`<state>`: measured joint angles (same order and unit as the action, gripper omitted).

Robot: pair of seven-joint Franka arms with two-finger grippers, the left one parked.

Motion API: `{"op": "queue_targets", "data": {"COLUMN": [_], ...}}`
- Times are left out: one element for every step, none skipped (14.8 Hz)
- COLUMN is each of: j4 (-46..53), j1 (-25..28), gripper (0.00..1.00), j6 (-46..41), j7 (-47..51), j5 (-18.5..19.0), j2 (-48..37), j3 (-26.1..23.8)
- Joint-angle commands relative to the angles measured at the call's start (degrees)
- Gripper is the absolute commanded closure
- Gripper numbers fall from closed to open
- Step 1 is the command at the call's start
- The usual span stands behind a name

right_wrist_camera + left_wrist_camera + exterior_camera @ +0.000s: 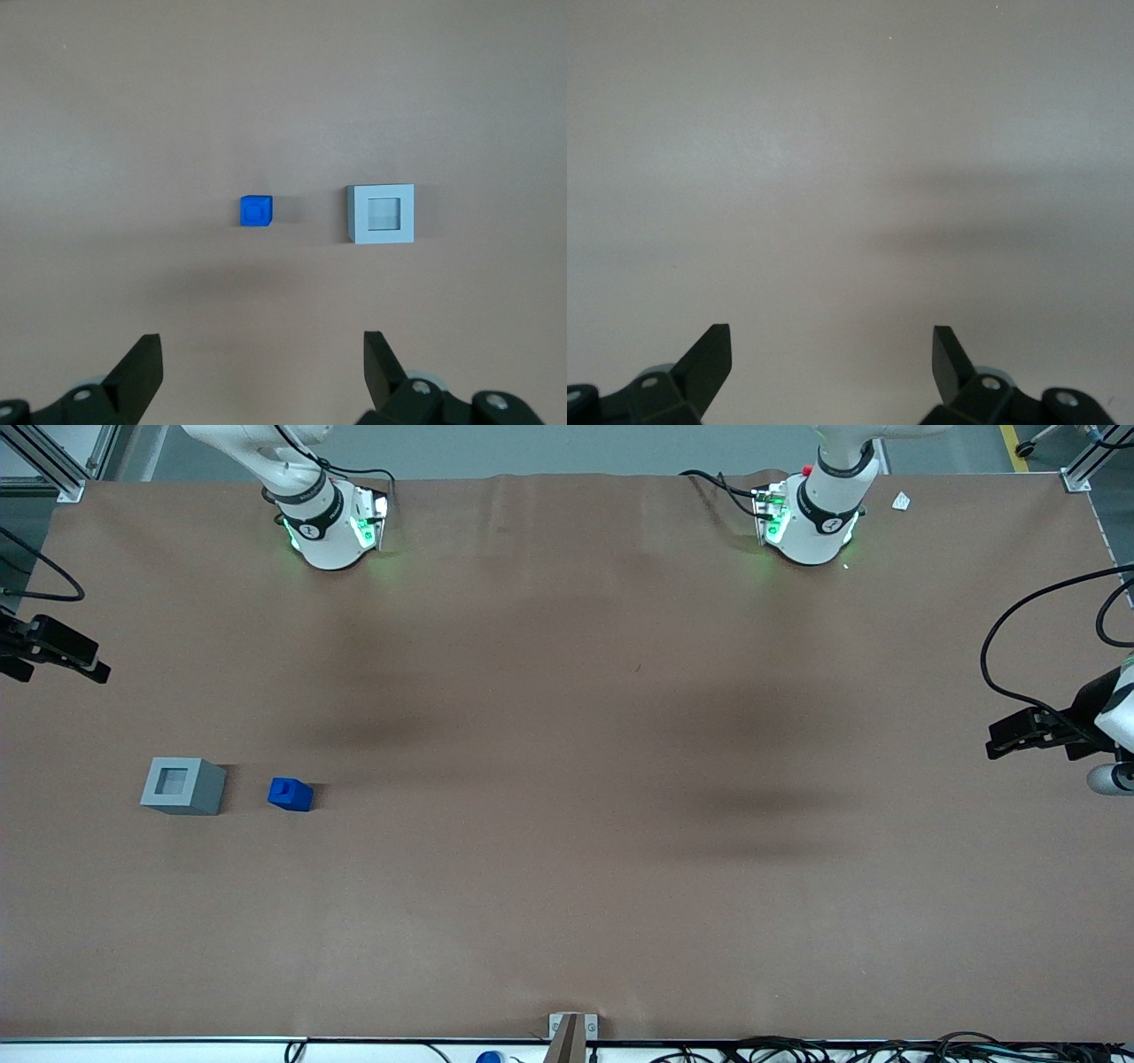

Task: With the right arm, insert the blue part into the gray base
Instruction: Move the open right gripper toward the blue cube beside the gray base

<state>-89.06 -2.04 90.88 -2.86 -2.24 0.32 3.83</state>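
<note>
The gripper (259, 363) hangs high above the table (567, 868), fingers wide apart, empty; blue part (291, 794) sits beside gray base (183, 786), apart.

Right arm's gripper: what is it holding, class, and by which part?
Nothing. The gripper hangs open high above the table; the blue part and gray base sit apart, untouched.
</note>
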Motion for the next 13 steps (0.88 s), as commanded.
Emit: {"op": "queue_targets", "data": {"j4": [-0.06, 0.02, 0.11, 0.03, -0.15, -0.32, -0.33, -0.15, -0.76, -1.81, -2.26, -2.26, -2.35], "j1": [-0.25, -0.25, -0.34, -0.51, -0.17, 0.19, 0.80, 0.98, 0.89, 0.89, 0.72, 0.63, 0.63], "gripper": [0.00, 0.00, 0.00, 0.00, 0.00, 0.00, 0.00, 0.00, 0.00, 0.00, 0.00, 0.00, 0.00], "j6": [-1.05, -0.97, -1.05, -0.97, -0.97, -1.14, -0.62, -0.44, -0.27, -0.26, -0.35, -0.35, -0.26], "j7": [-0.30, -0.13, -0.04, -1.26, -2.75, -2.50, -2.59, -2.59, -2.41, -2.24, -1.45, -1.18, -1.09], "j5": [-0.75, -0.23, -0.22, -0.74, -0.75, -0.75, 0.12, 0.91, 1.18, 1.18, 1.10, 1.10, 1.10], "j2": [-0.76, -0.76, -0.76, -0.67, -0.59, -0.76, -0.76, -0.50, -0.15, -0.15, -0.15, 0.03, 0.38], "j3": [-0.32, -0.41, -0.41, -0.41, -0.41, -0.49, -0.58, -0.50, -0.58, -0.58, -0.58, -0.50, -0.49]}}
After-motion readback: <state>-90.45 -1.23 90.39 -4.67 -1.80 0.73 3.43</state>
